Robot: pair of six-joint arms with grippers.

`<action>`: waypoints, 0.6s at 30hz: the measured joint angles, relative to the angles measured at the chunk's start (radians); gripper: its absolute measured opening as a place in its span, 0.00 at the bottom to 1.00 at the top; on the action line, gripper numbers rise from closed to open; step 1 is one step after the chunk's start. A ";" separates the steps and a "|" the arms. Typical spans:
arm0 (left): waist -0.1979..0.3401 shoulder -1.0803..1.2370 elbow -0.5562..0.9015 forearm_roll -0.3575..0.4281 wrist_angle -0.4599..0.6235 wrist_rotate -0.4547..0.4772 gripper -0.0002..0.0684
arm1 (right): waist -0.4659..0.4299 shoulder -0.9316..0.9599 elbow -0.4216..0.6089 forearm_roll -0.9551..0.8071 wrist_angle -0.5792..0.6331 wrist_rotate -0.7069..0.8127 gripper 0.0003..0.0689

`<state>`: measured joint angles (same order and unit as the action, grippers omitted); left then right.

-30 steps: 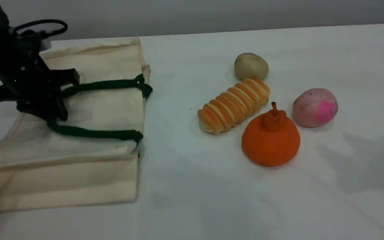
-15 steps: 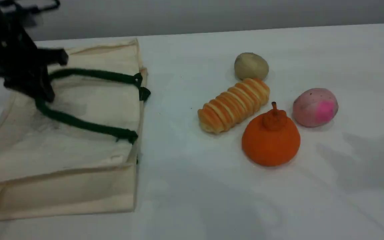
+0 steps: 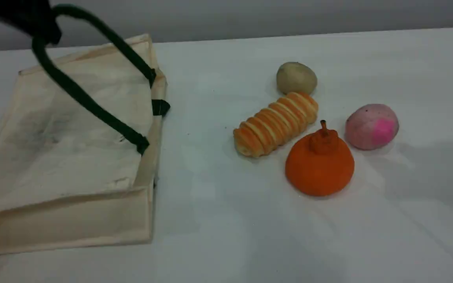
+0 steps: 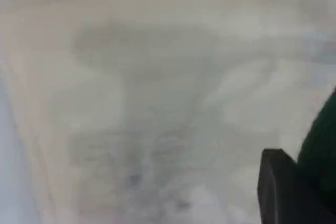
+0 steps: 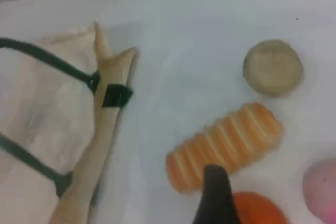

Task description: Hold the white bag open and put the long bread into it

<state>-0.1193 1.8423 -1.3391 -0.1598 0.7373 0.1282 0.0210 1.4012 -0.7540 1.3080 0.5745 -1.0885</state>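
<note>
The white bag [image 3: 65, 129] handle [image 3: 81, 96] pinched in left gripper [image 3: 43, 29]; right gripper [image 5: 215, 198] spread wide over long bread [image 3: 275, 124]

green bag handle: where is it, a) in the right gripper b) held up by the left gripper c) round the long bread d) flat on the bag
b: the left gripper is shut on the green handle, which rises off the white bag.

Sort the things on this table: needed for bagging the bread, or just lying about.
Job: white bag, its green handle, long bread.
Lying about: beige lump, orange fruit, pink ball.
</note>
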 joint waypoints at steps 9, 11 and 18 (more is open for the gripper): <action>-0.034 -0.101 -0.104 -0.012 0.133 0.036 0.11 | 0.095 0.125 -0.025 0.142 -0.014 -0.116 0.67; -0.034 -0.132 -0.127 -0.023 0.161 0.049 0.11 | 0.137 0.151 -0.025 0.186 -0.042 -0.152 0.67; -0.035 -0.247 -0.191 -0.041 0.239 0.065 0.11 | 0.181 0.238 -0.058 0.332 -0.068 -0.230 0.67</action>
<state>-0.1540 1.5951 -1.5304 -0.2012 0.9766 0.1932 0.2023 1.6389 -0.8117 1.6400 0.5065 -1.3184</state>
